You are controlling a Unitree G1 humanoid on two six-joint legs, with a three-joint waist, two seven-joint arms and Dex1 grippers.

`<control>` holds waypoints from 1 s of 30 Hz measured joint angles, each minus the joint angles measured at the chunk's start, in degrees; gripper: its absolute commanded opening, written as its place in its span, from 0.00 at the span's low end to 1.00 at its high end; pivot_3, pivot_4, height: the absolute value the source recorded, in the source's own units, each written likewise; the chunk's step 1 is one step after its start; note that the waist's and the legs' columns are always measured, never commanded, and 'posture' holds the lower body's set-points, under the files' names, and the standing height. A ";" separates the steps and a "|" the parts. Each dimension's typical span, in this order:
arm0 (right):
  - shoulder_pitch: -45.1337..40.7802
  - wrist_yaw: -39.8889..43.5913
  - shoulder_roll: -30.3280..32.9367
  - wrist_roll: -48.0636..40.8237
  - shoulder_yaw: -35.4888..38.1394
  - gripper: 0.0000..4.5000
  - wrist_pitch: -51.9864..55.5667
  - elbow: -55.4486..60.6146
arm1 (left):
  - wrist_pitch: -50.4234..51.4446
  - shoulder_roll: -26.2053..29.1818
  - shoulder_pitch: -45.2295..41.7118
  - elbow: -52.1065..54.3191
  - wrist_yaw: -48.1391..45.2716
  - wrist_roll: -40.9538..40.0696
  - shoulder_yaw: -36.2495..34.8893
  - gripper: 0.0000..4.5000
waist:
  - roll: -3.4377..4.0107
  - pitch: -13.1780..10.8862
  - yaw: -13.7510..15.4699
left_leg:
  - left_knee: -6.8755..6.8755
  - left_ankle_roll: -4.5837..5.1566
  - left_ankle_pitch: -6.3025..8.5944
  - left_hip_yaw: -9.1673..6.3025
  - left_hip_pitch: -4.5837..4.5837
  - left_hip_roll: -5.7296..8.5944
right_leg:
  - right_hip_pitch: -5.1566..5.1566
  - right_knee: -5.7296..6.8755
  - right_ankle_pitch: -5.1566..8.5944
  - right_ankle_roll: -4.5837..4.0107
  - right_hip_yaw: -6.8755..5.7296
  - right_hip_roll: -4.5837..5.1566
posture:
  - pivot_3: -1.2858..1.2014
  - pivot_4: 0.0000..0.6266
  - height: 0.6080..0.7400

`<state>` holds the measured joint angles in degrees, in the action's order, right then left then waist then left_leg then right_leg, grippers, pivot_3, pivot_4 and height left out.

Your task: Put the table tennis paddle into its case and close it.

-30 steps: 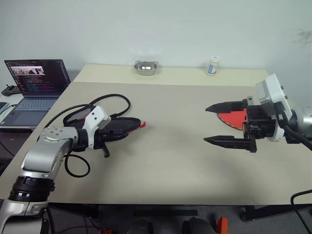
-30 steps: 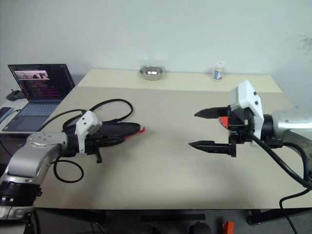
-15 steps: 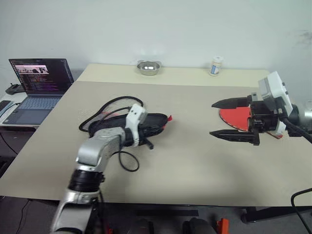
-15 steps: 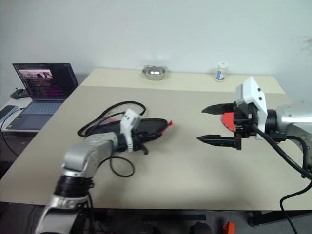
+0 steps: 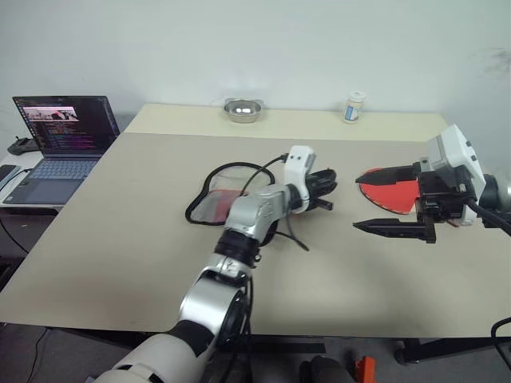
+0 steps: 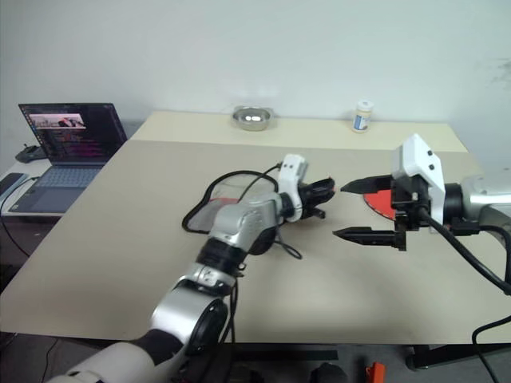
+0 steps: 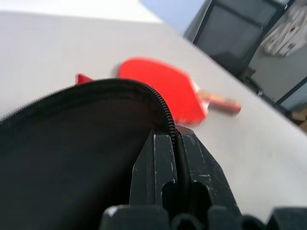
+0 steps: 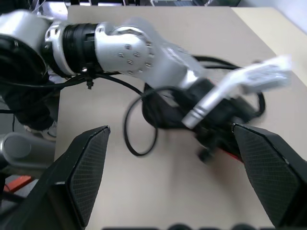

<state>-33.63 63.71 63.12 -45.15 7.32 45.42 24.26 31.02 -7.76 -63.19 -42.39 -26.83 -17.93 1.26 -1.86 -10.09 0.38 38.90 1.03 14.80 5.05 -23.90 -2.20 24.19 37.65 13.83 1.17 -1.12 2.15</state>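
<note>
Black case (image 5: 239,199) is pinched at its zipper edge by the left gripper (image 7: 175,143). Red paddle (image 5: 387,190), seemingly flat on the table (image 5: 120,231), lies beside the right gripper (image 5: 374,201), jaws spread.

case (image 7: 72,143): matt black cloth | paddle (image 7: 165,88): smooth red rubber, handle seemingly wood

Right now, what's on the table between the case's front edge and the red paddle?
Nothing: bare table between the case and the paddle, as the left wrist view shows.
</note>
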 measured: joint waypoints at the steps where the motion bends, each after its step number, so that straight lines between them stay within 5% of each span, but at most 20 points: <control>1: -0.08 0.06 0.02 -0.01 0.00 1.00 0.01 0.22 | -1.65 -0.39 -1.02 -2.72 0.09 0.22 0.31 0.01 | -0.01 0.00 -0.17 | -0.01 0.00 0.00 0.00 0.00 -0.01 | 0.01 0.00 0.00 0.00 0.02 -0.01 | 0.52 0.24 1.00; 8: 0.25 0.90 1.93 0.02 0.11 1.00 0.09 0.65 | -10.36 -0.74 -3.49 -15.79 2.11 3.07 -0.60 0.05 | 0.00 -0.01 -0.43 | -0.05 -0.01 -0.01 -0.03 0.00 -0.06 | 0.05 0.06 0.00 -0.01 -0.03 -0.02 | 0.52 0.24 1.00; 21: 2.24 0.37 2.67 -0.03 1.16 1.00 0.26 0.99 | -11.04 -0.66 -3.64 -14.69 -3.69 3.90 0.34 0.99 | 0.00 -0.01 -0.41 | -0.03 -0.02 -0.01 -0.01 0.00 -0.02 | 0.04 0.08 0.00 0.00 -0.02 0.02 | 0.52 0.24 1.00; 30: 3.03 -7.06 0.75 -5.79 9.61 1.00 5.53 1.54 | -0.06 10.35 5.12 11.61 -8.80 5.41 4.52 0.99 | 0.02 0.00 -0.67 | -0.04 -0.25 -0.14 -0.06 0.10 -0.27 | 0.06 0.26 0.00 -0.03 -0.03 0.01 | 0.52 0.24 1.00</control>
<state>-30.61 56.65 63.87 -50.94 16.93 50.95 25.80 30.96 2.59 -58.07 -30.78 -35.63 -12.52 5.78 -1.84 -10.09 -0.28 38.85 0.78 14.66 5.00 -23.80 -2.47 24.24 37.91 13.83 1.14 -1.16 2.16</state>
